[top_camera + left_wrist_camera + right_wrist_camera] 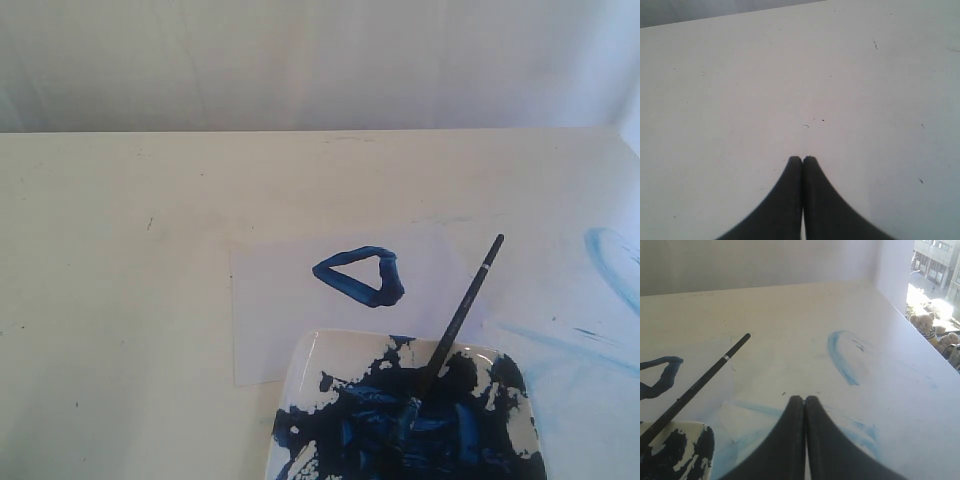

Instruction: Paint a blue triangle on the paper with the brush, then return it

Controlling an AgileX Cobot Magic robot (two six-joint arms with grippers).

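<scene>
A dark-blue triangle (360,275) of thick strokes, one corner pointing left, is painted on the pale paper (270,320) in the middle of the table. The brush (460,310) leans in the white dish (305,370), its tip in the dark-blue paint and its black handle slanting up to the right; nothing holds it. The right wrist view shows the brush (695,390), part of the triangle (662,375) and the dish (695,432). My right gripper (805,398) is shut and empty, off to the brush's side. My left gripper (802,159) is shut and empty over bare table.
Pale light-blue smears (610,260) stain the table right of the paper, and show as a curved smear (840,357) in the right wrist view. The table's far edge meets a grey wall (320,60). Neither arm shows in the exterior view.
</scene>
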